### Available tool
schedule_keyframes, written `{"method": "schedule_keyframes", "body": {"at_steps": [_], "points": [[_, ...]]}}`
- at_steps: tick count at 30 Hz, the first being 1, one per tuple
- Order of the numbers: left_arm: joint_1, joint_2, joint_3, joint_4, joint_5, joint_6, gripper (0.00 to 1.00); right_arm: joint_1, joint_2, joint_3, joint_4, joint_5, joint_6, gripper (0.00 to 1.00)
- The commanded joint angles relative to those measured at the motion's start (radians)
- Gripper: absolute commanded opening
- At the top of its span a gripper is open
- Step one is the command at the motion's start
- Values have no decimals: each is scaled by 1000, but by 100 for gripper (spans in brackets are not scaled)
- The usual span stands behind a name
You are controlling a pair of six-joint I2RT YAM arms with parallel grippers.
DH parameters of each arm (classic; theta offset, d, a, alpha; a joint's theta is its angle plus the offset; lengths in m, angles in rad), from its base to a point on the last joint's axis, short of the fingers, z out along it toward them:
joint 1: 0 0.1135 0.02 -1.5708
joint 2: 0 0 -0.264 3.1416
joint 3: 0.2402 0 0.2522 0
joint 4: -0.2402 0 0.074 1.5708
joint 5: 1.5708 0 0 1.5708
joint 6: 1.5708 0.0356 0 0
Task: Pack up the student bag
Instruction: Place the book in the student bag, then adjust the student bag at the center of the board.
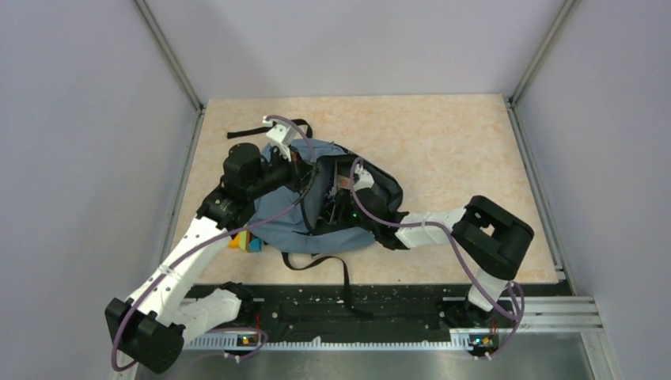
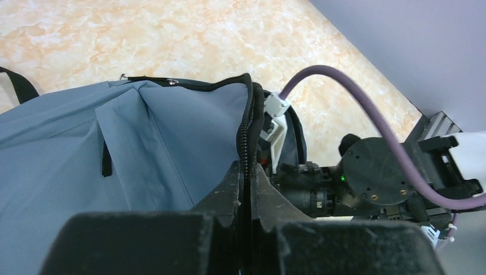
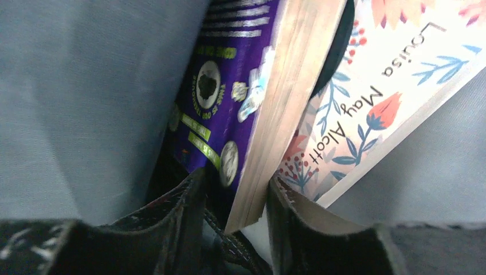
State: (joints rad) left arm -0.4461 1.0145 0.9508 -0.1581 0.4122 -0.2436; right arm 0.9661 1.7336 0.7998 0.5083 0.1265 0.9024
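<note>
1. the bag (image 1: 277,226) lies left of middle on the table (image 1: 443,150), its mouth turned right.
2. its zip edge (image 2: 247,120) is pinched by the left gripper (image 2: 247,172), which is closed tight.
3. the right gripper (image 3: 238,197) is inside the bag, jaws parted loosely around a book (image 3: 281,103); no firm hold is seen.
4. the cloth is judged soft and floppy, so the firmer zip edge is best held.

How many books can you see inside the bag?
2. A purple-covered book sits between the fingers of the right gripper; a floral Louisa May Alcott book lies just right of it. More may be hidden.
</note>
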Motion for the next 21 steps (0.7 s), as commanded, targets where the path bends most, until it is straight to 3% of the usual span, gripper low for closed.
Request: {"method": "schedule_keyframes", "body": {"at_steps": [1, 3, 5, 10, 16, 21], "points": [[-1, -14, 6, 70, -8, 8, 0, 6, -117, -11, 50, 77, -133, 48], [-1, -14, 7, 67, -24, 8, 0, 7, -157, -14, -19, 97, -174, 63], [-2, -16, 8, 62, -38, 9, 0, 5, -192, 12, -133, 129, -219, 72], [-2, -21, 11, 52, -69, 10, 0, -9, -303, 27, -350, 201, -313, 82], [-1, -30, 12, 35, -138, 12, 0, -127, -432, -7, -468, 170, -349, 84], [0, -29, 14, 24, -160, 15, 0, -229, -481, 6, -549, 227, -441, 92]]}}
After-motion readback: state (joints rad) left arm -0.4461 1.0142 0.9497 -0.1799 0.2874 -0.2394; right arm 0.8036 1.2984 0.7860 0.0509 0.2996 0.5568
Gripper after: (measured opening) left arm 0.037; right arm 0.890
